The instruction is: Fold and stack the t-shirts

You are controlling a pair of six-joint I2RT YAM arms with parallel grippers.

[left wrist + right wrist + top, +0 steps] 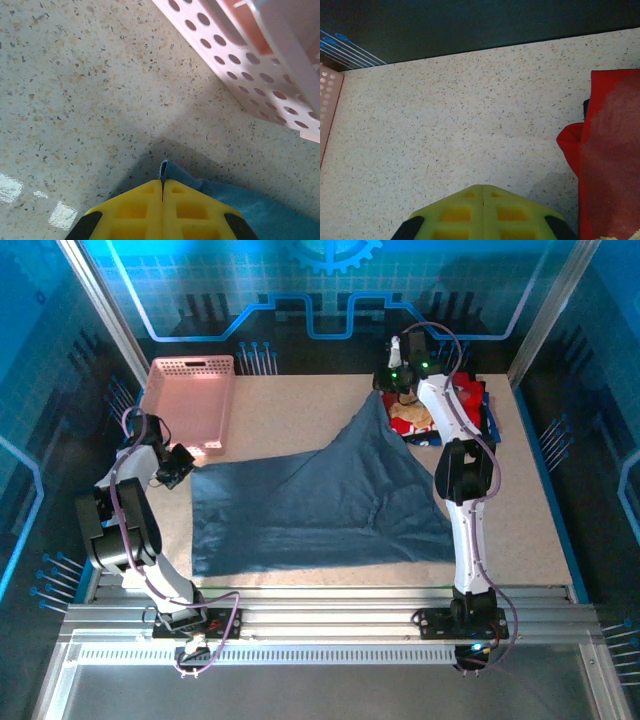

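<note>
**Top external view.** The slate-blue t-shirt point(320, 510) lies spread on the table point(300, 410), between the two arms. The left tool point(188, 467) is low at the shirt's far-left corner, just beside the pink basket point(190, 362). The right tool point(383, 392) is raised at the far side, and the cloth rises to it in a peak. The edge held between the tools runs from near-left to far-right. The body of the shirt lies on the near side of both tools, so a fold would probably bring this edge toward the arm bases. The folded stack point(475, 400) sits just right of the right tool, which is the nearer arm to it. That arm partly covers the stack, so its layers cannot be counted.

**Left wrist view.** The left tool point(162, 182) is closed, with a corner of the slate-blue t-shirt point(240, 205) pinched between its pads. The pink basket point(260, 75) is near but apart from it, and the bare table point(75, 75) lies ahead.

**Right wrist view.** The right tool point(484, 189) is closed. No cloth can be seen at the pad line here, so the grip is judged from the peak seen from above. The red shirt point(610, 150) lies to the right and is cut off by the frame edge. The table point(445, 125) lies ahead.
</note>
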